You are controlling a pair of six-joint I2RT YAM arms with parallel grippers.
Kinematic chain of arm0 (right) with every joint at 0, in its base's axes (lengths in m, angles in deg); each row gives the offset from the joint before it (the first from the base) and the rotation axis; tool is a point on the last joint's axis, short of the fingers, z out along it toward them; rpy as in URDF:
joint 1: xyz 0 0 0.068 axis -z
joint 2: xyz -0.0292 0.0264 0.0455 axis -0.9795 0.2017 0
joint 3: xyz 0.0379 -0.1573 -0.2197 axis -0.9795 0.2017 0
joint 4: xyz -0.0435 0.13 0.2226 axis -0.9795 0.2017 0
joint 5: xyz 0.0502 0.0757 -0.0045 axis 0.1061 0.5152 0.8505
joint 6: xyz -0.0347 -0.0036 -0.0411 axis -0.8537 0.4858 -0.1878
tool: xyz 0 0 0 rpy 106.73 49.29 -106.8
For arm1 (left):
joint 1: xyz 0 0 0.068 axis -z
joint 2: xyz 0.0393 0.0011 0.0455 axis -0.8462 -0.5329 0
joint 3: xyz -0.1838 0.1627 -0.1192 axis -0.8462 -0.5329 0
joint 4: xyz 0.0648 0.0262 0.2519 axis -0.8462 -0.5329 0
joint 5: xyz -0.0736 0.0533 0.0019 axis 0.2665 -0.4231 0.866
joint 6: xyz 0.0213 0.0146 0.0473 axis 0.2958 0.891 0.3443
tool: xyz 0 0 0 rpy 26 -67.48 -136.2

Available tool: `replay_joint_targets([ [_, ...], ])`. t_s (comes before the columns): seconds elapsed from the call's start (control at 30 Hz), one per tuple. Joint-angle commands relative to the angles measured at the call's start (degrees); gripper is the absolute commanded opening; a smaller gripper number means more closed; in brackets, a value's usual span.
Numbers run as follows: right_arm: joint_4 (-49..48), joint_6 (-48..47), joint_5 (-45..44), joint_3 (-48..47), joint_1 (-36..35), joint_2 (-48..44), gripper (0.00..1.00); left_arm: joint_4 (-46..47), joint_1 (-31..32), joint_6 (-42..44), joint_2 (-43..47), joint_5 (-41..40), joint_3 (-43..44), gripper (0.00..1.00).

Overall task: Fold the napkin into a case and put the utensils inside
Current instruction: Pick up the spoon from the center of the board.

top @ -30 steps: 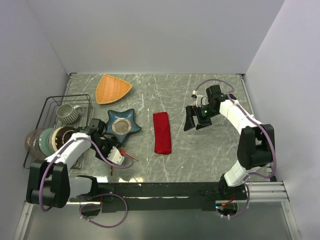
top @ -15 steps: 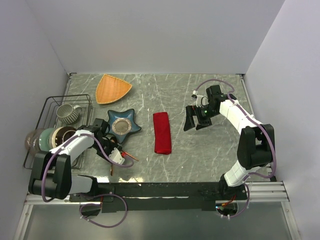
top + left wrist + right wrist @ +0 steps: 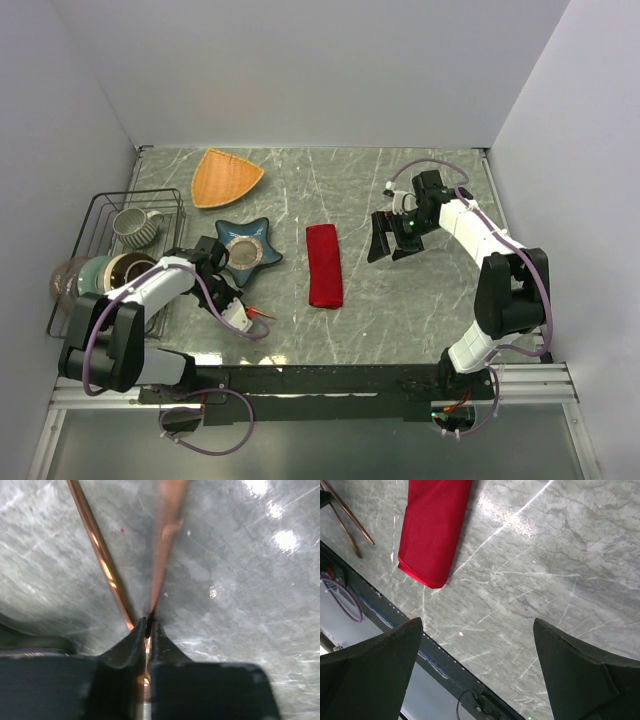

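Pinching one copper utensil [image 3: 164, 540] by its handle, the left gripper [image 3: 149, 623] is working at the table's [image 3: 420, 320] near-left, fingers closed down on the metal. A second utensil [image 3: 100, 555] is lying just beside it. The napkin [image 3: 323, 265] is sitting mid-table, folded into a narrow red strip, well apart from both. The right gripper [image 3: 385, 243] is hovering to its right, jaws spread wide.

Orange plate [image 3: 226, 177], star dish [image 3: 244, 251], dish rack [image 3: 140, 192]
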Motion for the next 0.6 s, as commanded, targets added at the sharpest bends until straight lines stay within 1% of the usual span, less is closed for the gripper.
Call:
replay_joint_targets([
  [0.0,1.10,-1.09,0.66,-3.10,0.29,-0.20,1.00,-3.90,0.66,11.60,-0.42,2.96,0.39,0.01],
  [0.17,1.81,-1.80,1.71,-4.42,0.47,-0.11,1.00,-9.86,1.53,12.30,1.95,6.39,3.72,0.01],
  [0.3,3.12,-2.67,2.94,-6.26,0.29,0.15,1.00,-12.16,3.73,10.64,4.41,9.81,6.10,0.01],
  [0.53,5.41,-3.73,9.26,-9.25,0.29,-0.29,1.00,-14.80,9.43,3.87,8.89,15.53,13.92,0.01],
  [0.57,5.85,-3.73,11.97,-9.60,0.38,-0.20,1.00,-14.63,9.88,3.34,9.33,16.14,15.58,0.01],
])
